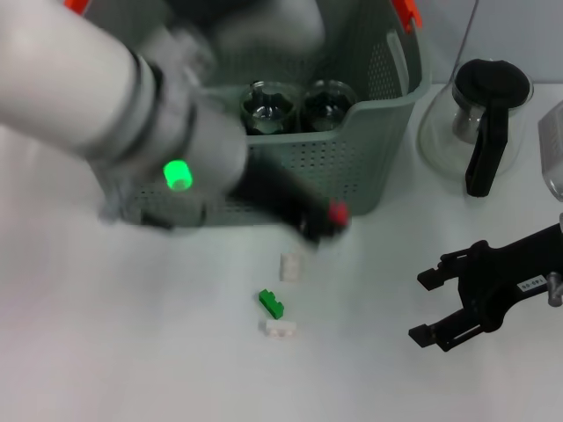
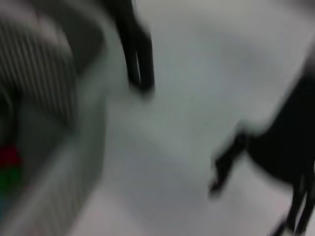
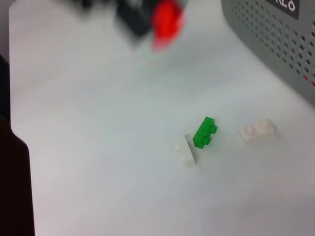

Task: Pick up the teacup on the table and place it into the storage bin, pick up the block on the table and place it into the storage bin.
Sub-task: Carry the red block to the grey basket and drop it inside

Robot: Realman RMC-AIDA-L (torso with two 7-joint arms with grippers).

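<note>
The grey-green perforated storage bin stands at the back; its wall also shows in the right wrist view. Two glass teacups stand inside it. My left gripper is blurred in front of the bin's front wall, above the table, and is shut on a red block, also seen in the right wrist view. A green block and two white blocks lie on the table below it. My right gripper is open and empty at the right.
A glass pot with a black lid and handle stands right of the bin. Another glass object sits at the right edge. The table's edge shows in the right wrist view.
</note>
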